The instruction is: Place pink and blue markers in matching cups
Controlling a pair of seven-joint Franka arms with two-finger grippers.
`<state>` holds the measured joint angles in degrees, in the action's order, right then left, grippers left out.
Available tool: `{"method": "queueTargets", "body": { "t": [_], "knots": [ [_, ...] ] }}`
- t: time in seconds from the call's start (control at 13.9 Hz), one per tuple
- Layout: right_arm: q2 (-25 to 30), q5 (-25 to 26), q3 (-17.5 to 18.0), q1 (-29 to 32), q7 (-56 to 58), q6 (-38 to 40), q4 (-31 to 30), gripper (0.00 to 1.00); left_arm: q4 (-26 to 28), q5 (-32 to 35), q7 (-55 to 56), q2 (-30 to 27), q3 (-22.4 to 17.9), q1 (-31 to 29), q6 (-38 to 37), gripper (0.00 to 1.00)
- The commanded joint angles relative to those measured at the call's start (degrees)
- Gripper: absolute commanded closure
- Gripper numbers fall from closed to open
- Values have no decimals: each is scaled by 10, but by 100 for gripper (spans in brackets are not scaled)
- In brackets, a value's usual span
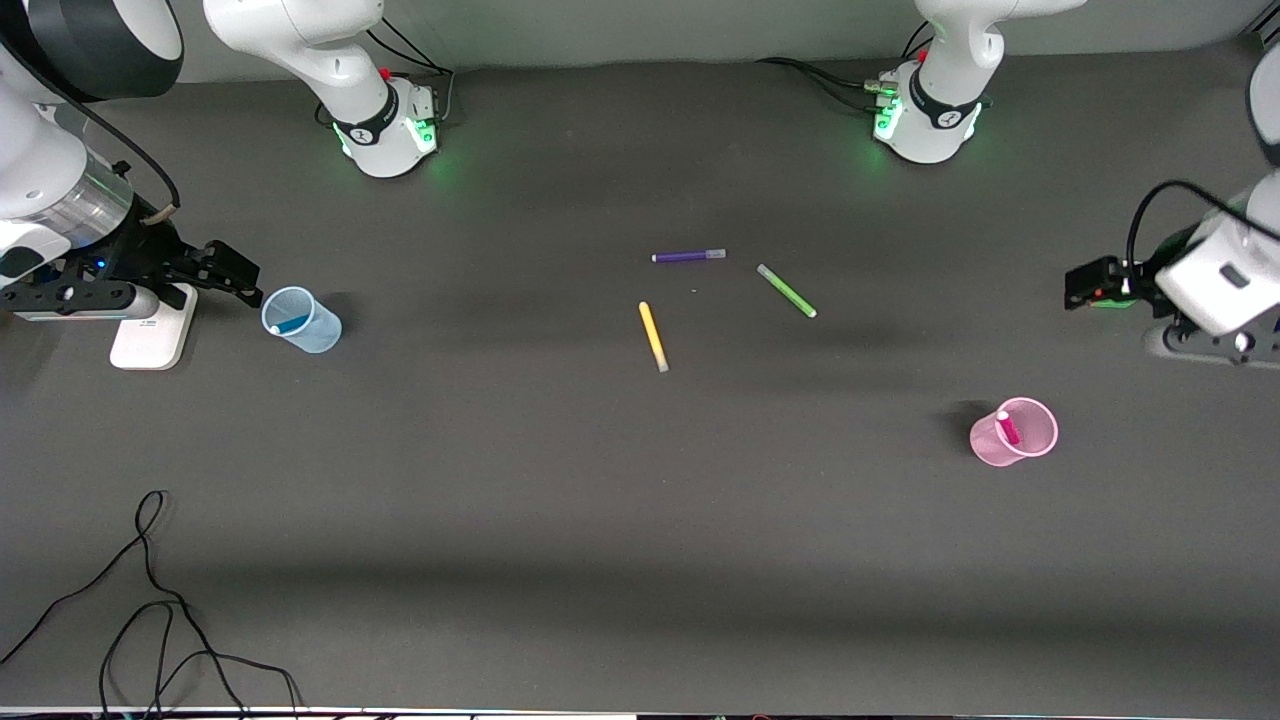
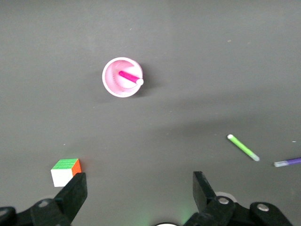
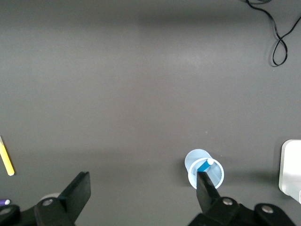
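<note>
Hovering both arms with jaws spread wide and empty | pink marker (image 1: 1008, 428) leaning in pink cup (image 1: 1030, 445), blue marker (image 1: 290, 325) in blue cup (image 1: 318, 330) | right gripper (image 1: 235, 275) sitting high above the table, clear of blue cup, so I am not risking tipping it when swinging | left gripper (image 2: 138, 188) waiting well apart from pink cup.
</note>
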<state>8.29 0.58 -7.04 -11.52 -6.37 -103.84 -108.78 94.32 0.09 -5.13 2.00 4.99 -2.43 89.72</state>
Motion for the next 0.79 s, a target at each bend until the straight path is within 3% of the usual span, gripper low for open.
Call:
{"method": "queueTargets", "body": {
  "t": [0.0,0.72],
  "knots": [
    [-8,7,2,-3,10,12,27,0,5,-11,4,-16,-40,47,-6,0],
    [-17,3,0,-3,11,50,24,0,-2,-11,-1,-14,-49,52,-27,0]
  ]
}}
